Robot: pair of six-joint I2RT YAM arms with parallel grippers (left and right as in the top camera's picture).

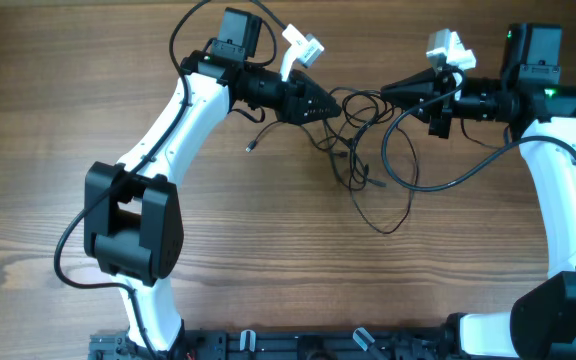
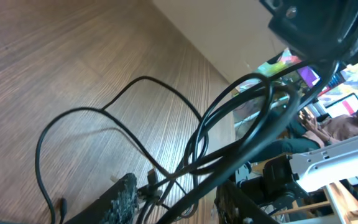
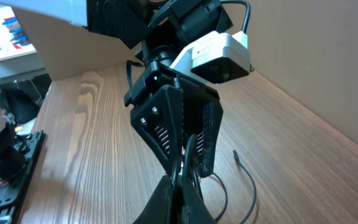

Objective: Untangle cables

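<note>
While the knotted cables (image 1: 351,158) hung from the right pincer above the bench (image 1: 268,270) toward 12 o'clock in the overhead view, both arms met at the knot. The left pincer (image 1: 328,107) was at its 10 o'clock side and the right pincer (image 1: 388,90) at its 2 o'clock. A thin loop trailed from the knot toward 6 o'clock, and one loose plug end (image 1: 251,148) lay apart at 9 o'clock.

The right pincer's jaws were closed, and its wrist view showed a thin cord rising from between the tips, though it seemed to be pinching several strands. The left pincer stood part open, with several cords running through the gap between its fingers (image 2: 122,194). Nothing showed it clamping them.

The step in hand looked like the pull-apart, with one side anchoring several strands while the other sought a hold. The cords crossed thickly, so the task seemed far from done. The next move called for the left pincer to close on a single cord rather than the bunch. The arms would then need to draw apart toward 9 and 3 o'clock, gently, since a hard tug could tighten the knot.
</note>
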